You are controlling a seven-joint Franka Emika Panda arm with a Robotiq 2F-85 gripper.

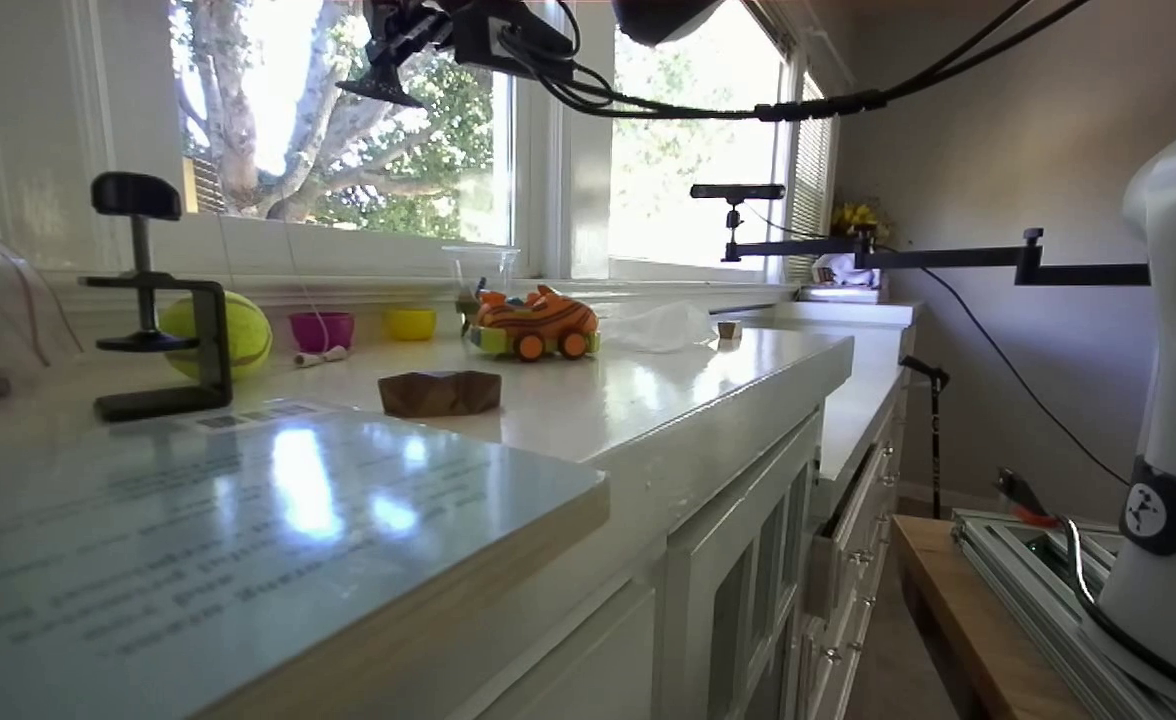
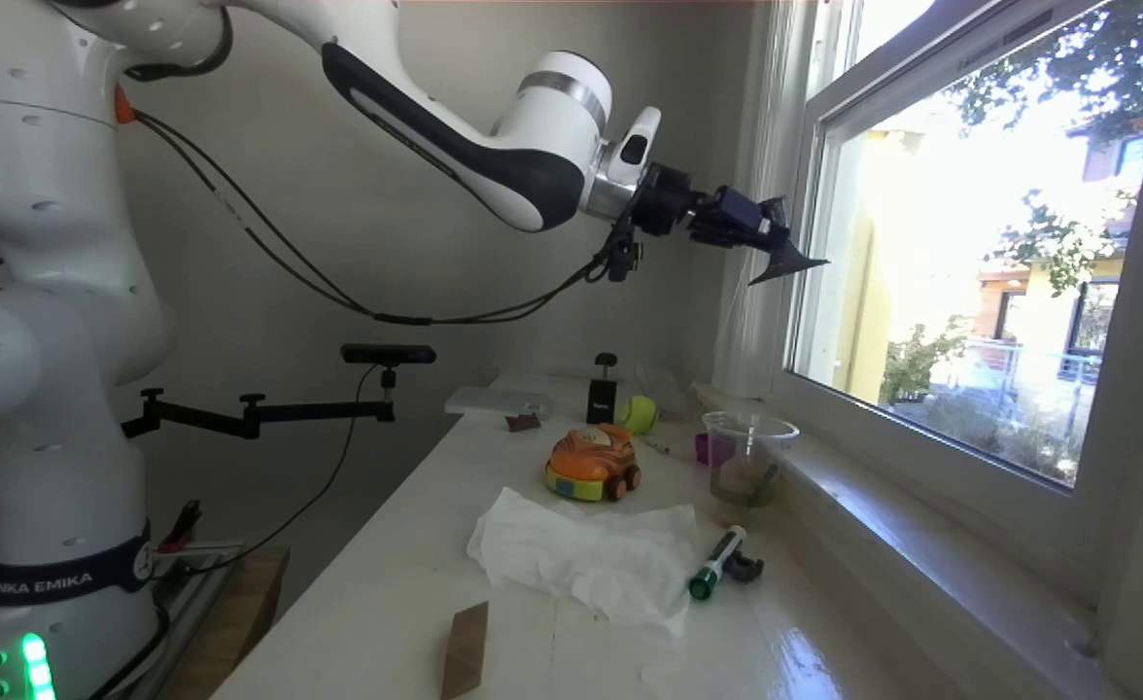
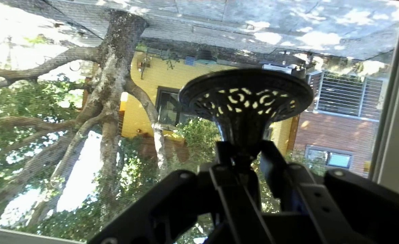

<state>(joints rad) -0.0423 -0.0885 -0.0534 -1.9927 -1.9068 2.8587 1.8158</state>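
While the black gripper (image 3: 244, 154) pinches a dark, flared, metal-looking openwork piece (image 3: 243, 118) between its fingers (image 3: 272, 166), that piece hangs high above the glossy white worktop (image 2: 406, 554), toward its window-side edge.

black base band (image 2: 61, 580): "FRANKA EMIKA" | blue board (image 1: 278, 570): print illegible

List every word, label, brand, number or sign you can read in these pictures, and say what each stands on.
"RANKA EMIKA": black band around the robot arm's base; any letter before the R is unclear.
Round white emblem on that band: no legible words.
Printed lines on the glossy panel: too blurred to read.
Pale marking on the black clamp: too small to read.
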